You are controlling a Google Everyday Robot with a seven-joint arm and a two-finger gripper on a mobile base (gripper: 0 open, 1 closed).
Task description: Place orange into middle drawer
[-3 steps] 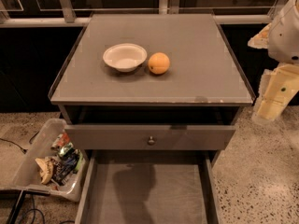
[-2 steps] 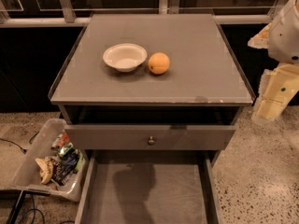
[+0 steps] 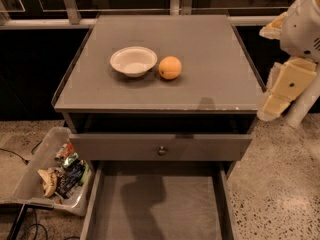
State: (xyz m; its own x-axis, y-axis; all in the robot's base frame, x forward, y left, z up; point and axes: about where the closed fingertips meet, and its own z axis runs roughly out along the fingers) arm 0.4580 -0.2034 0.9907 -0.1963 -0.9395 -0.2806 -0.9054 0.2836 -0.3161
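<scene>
Grey cabinet top (image 3: pixel 210 49), seen from above and in front. Against the view of a second ago I find one small change: fruit, bowl and drawer all sit where they were, but the arm has shifted a little.

(a) The orange (image 3: pixel 170 67) is a small round fruit with matte skin and a pale highlight on its upper side. It rests on the cabinet top just right of the white bowl (image 3: pixel 133 60); I cannot tell whether the two touch.

(b) The middle drawer (image 3: pixel 157 209) stands pulled out at the bottom, well apart from the orange. A shadow lies across its flat grey floor, and its near end is cut off by the lower edge. Above it is a drawer front (image 3: pixel 210 146) with a small round knob (image 3: pixel 161 150).

(c) The gripper (image 3: pixel 286 86) hangs beside the cabinet's right edge, well above the level of the top. The arm above it is cut off at the right, and the tool is wide open.

(d) A clear bin (image 3: pixel 30 179) on the floor at left holds wrappers too muddled to name.
</scene>
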